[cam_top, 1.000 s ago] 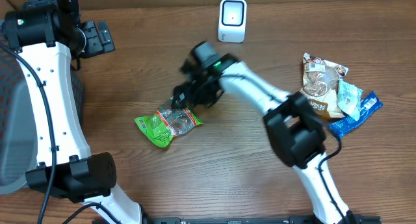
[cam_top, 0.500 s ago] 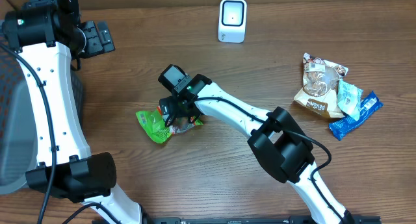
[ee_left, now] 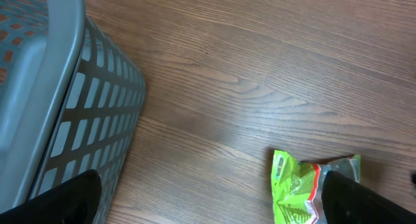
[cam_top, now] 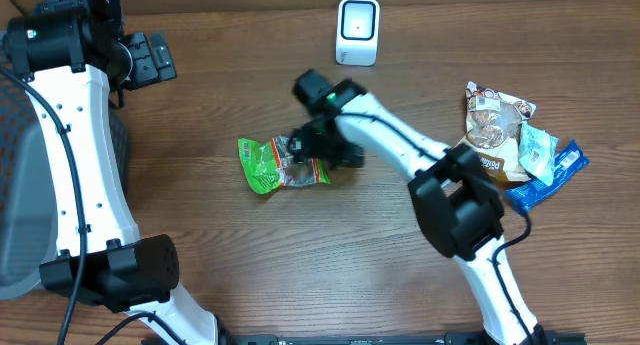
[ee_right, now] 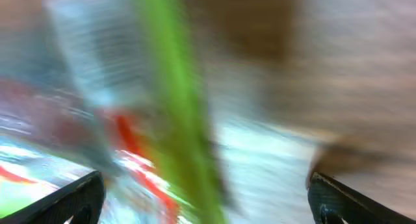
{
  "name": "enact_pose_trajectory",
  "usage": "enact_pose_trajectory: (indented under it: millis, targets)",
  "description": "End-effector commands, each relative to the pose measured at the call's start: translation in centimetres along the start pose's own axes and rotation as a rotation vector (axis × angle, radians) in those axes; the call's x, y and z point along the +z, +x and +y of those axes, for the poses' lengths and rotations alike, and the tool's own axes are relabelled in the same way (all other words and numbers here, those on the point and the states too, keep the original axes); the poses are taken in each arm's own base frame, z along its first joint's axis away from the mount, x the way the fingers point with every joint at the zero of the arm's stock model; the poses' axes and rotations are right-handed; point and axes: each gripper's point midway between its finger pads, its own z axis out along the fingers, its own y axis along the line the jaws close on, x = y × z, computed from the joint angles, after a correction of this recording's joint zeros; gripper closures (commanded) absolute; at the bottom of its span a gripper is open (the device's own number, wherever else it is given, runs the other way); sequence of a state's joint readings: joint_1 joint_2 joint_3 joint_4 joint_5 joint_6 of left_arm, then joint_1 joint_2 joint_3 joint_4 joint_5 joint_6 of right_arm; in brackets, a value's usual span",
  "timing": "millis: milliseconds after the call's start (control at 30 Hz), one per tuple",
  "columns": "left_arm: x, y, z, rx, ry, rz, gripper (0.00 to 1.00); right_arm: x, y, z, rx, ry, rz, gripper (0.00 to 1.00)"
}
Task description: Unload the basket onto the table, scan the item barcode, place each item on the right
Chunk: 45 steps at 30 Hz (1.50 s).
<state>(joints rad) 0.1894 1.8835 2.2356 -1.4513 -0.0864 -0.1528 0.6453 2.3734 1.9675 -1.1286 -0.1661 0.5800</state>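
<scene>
Green snack bag (cam_top: 266, 164) has shifted toward the scanner (cam_top: 357, 30) at upper centre; your right gripper (cam_top: 303, 152) stands wide over it, so no sure grasp yet.

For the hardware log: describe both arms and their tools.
The left arm and right arm have white links, bulky black joints and thin black cables. The left tool and right tool are black; a green light glows near the right wrist.

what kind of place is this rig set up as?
Probably a mock checkout bench. A white scanner stands at the far edge of the table, snack packets lie on the wood, and a grey basket sits at the left.
</scene>
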Motion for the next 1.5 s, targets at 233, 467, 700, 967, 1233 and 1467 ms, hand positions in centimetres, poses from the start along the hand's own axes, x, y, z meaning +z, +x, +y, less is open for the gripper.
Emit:
enact_pose_trajectory:
  millis: [233, 467, 700, 967, 1233, 1467]
  targets:
    - [0.3, 0.0, -0.4, 0.025, 0.004, 0.004, 0.00, -0.9, 2.5, -6.5, -0.129, 0.051, 0.244, 0.00]
    - [0.3, 0.0, -0.4, 0.025, 0.005, 0.004, 0.00, -3.3, -0.2, -4.5, -0.170, -0.017, 0.141, 0.00]
    - [0.3, 0.0, -0.4, 0.025, 0.005, 0.004, 0.00, -10.4, -3.6, 3.9, -0.262, -0.352, -0.031, 0.35]
    - [0.3, 0.0, -0.4, 0.025, 0.004, 0.004, 0.00, -9.1, -6.7, 10.4, -0.292, -0.446, -0.252, 0.87]
    - [0.3, 0.0, -0.4, 0.025, 0.004, 0.004, 0.00, -3.3, -6.3, 14.6, -0.319, -0.463, -0.344, 0.90]
    - [0.3, 0.0, -0.4, 0.025, 0.005, 0.004, 0.00, -1.1, -1.9, 13.7, -0.312, -0.447, -0.137, 0.88]
